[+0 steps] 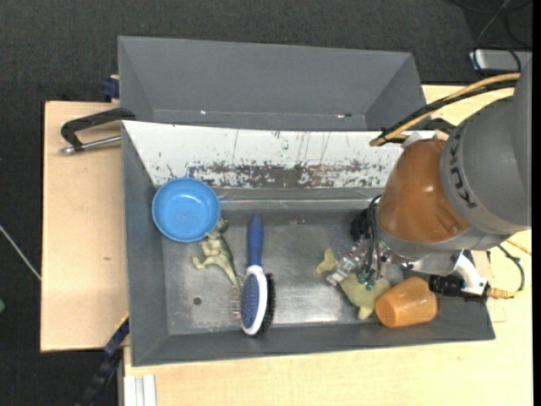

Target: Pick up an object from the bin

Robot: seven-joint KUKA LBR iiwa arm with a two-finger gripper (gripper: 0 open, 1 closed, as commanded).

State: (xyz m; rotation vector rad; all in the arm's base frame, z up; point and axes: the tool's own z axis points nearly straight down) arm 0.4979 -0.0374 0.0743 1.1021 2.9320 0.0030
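My gripper [358, 267] is low in the right part of the bin, under the arm's wrist. It sits right on a pale yellow soft toy [356, 295], which sticks out to the left of it and below it. An orange rounded container [407, 304] lies just right of that toy, against the bin's front right corner. Whether the toy is between the gripper's parts is hidden.
A blue-handled hairbrush [254, 288] lies in the middle of the bin floor. Left of it is a pale green dinosaur figure [217, 254], and a blue bowl [185, 210] stands at the back left. The arm covers the bin's right side.
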